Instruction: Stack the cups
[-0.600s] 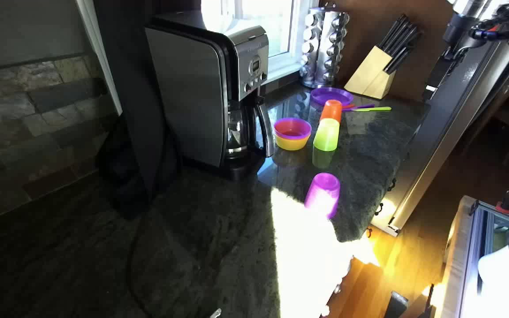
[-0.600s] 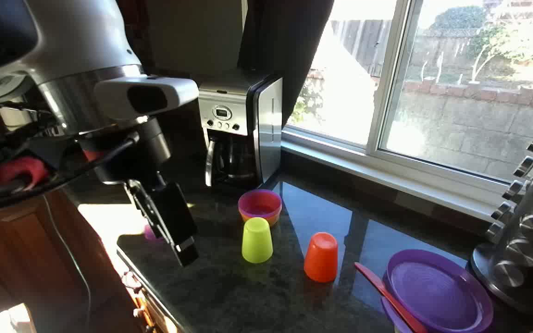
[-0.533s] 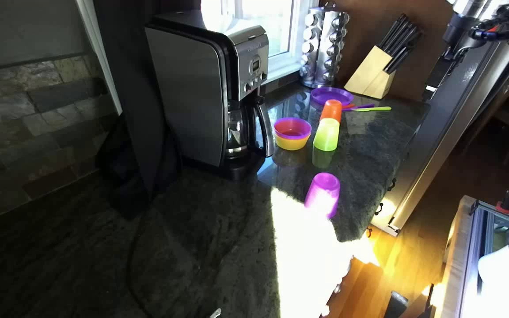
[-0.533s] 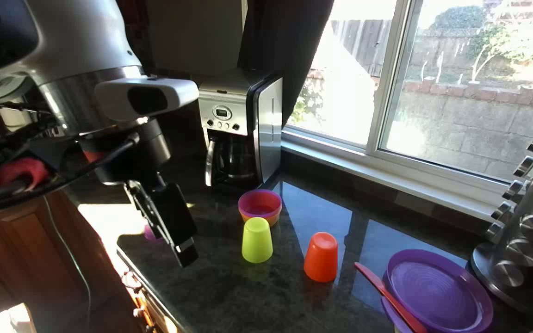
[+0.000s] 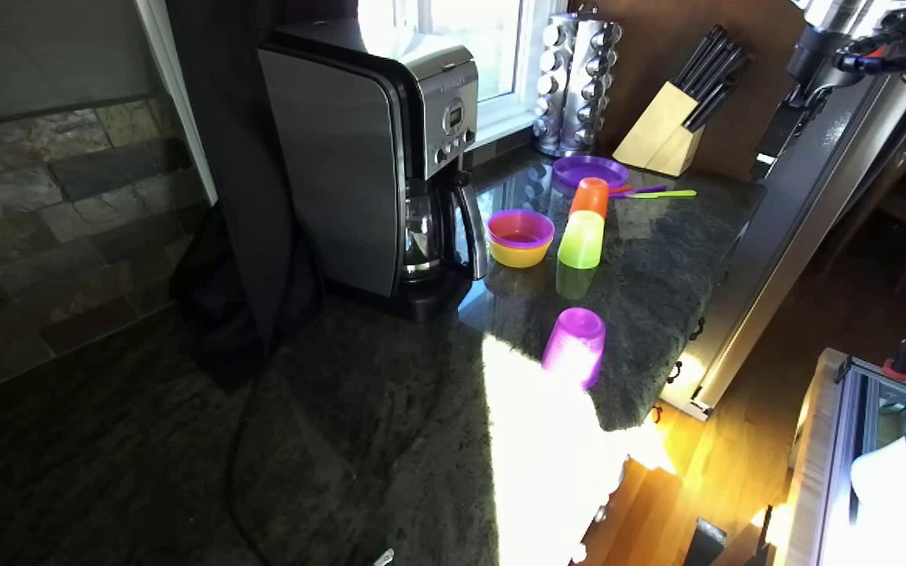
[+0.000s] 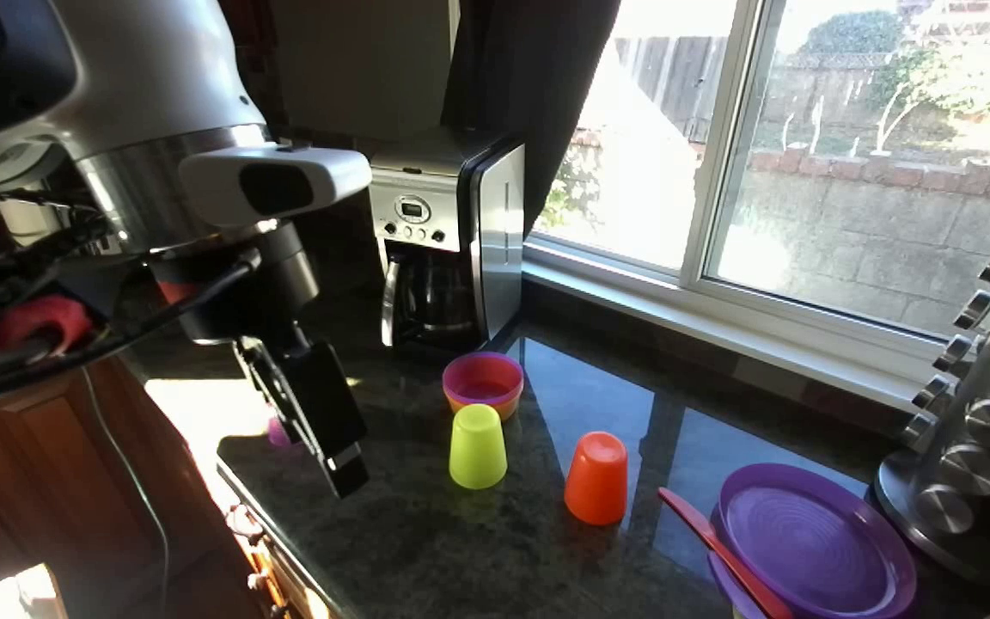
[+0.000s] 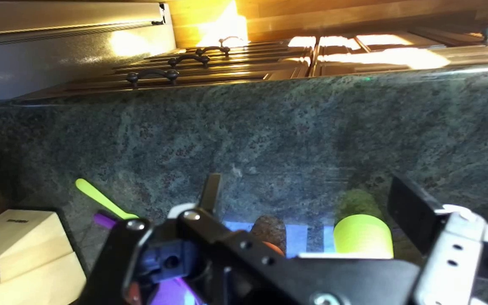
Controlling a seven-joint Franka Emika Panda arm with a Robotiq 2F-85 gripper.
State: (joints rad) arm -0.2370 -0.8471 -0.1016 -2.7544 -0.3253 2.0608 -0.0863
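Note:
Three cups stand upside down and apart on the dark counter. The green cup [image 5: 581, 242] [image 6: 478, 449] is in the middle, with the orange cup [image 5: 591, 195] [image 6: 596, 480] beside it. The magenta cup [image 5: 576, 346] stands apart in sunlight near the counter edge; in an exterior view it is mostly hidden behind my gripper [image 6: 347, 473]. My gripper [image 7: 305, 177] is open and empty, above the counter. In the wrist view the green cup [image 7: 362, 237] shows low between the fingers, and only a sliver of the orange cup [image 7: 274, 247] shows behind the linkage.
Nested bowls [image 5: 521, 240] stand beside the green cup, in front of the coffee maker [image 5: 374, 173]. Purple plates [image 6: 813, 542] with a red knife [image 6: 723, 550] lie past the orange cup. A spice rack [image 5: 577, 86] and knife block [image 5: 661, 134] stand behind. The counter edge [image 7: 244, 84] is nearby.
The arm has shifted only very slightly. The cups have not moved, and I see no change in the gripper.

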